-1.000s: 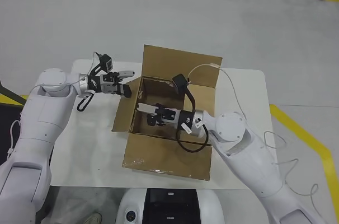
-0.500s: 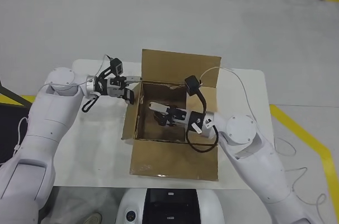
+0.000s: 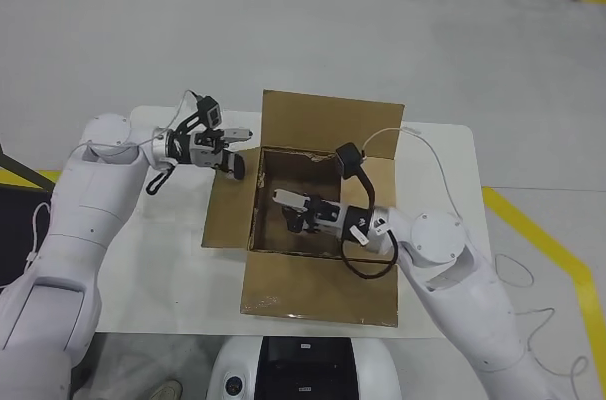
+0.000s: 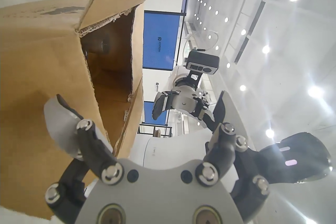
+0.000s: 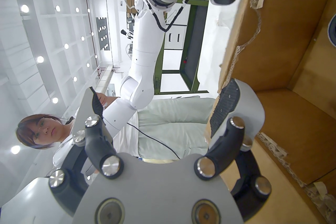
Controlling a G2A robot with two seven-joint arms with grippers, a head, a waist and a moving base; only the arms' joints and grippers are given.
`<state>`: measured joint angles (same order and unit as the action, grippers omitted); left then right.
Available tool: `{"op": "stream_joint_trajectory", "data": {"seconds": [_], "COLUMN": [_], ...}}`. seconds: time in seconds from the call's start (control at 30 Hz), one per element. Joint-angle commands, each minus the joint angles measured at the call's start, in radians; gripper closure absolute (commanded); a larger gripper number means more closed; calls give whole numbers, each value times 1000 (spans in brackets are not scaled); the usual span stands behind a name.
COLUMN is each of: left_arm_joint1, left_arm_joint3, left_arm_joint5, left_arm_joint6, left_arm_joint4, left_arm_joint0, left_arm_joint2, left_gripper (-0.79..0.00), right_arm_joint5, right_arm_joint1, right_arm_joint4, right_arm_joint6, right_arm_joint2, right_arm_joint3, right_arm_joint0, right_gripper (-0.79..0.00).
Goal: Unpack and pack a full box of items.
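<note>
An open cardboard box (image 3: pixel 323 285) stands in the middle of the white table (image 3: pixel 153 270), its flaps spread outward. My left gripper (image 3: pixel 237 150) is open at the box's far left corner. In the left wrist view the box's corner edge (image 4: pixel 39 64) runs between the fingers of my left gripper (image 4: pixel 139 114). My right gripper (image 3: pixel 288 209) is open above the box, close to its left wall. In the right wrist view that gripper (image 5: pixel 160 101) has one finger beside the wall's torn edge (image 5: pixel 283 25). A dark round item (image 4: pixel 101 45) lies deep in the box.
The far flap (image 3: pixel 328 120) stands up behind the box and the left flap (image 3: pixel 226 210) lies out over the table. Bare table stretches to the left and front left. A white cable (image 3: pixel 433 160) trails across the table's right side.
The box has slid to the right and turned slightly. My right gripper has moved right with it, above the box. My left gripper has moved right toward the box's corner.
</note>
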<state>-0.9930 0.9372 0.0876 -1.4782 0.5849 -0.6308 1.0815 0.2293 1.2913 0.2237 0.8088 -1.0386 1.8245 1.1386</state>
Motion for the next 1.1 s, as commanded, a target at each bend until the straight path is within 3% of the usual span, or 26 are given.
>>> {"op": "stream_joint_trajectory", "data": {"seconds": [0.0,0.27,0.6,0.93,1.07], "left_arm_joint1": [8,20,-4,-63,-66], "left_arm_joint3": [-1,55,135,53,42], "left_arm_joint5": [14,31,14,51,56], "left_arm_joint6": [0,-36,-38,-2,-5], "left_arm_joint4": [-19,-3,25,50,57], "left_arm_joint0": [1,-3,37,112,116], "left_arm_joint2": [19,55,-8,-134,-138], "left_gripper": [-785,-785,-785,-785,-785], "right_arm_joint5": [4,24,43,47,31], "right_arm_joint1": [-2,-19,-40,-57,-57], "right_arm_joint4": [16,39,44,58,64], "right_arm_joint6": [19,71,83,88,83], "right_arm_joint2": [-6,-68,-134,-169,-163], "right_arm_joint3": [3,42,99,139,129], "right_arm_joint0": [1,15,81,144,141], "right_gripper": [-785,-785,-785,-785,-785]}}
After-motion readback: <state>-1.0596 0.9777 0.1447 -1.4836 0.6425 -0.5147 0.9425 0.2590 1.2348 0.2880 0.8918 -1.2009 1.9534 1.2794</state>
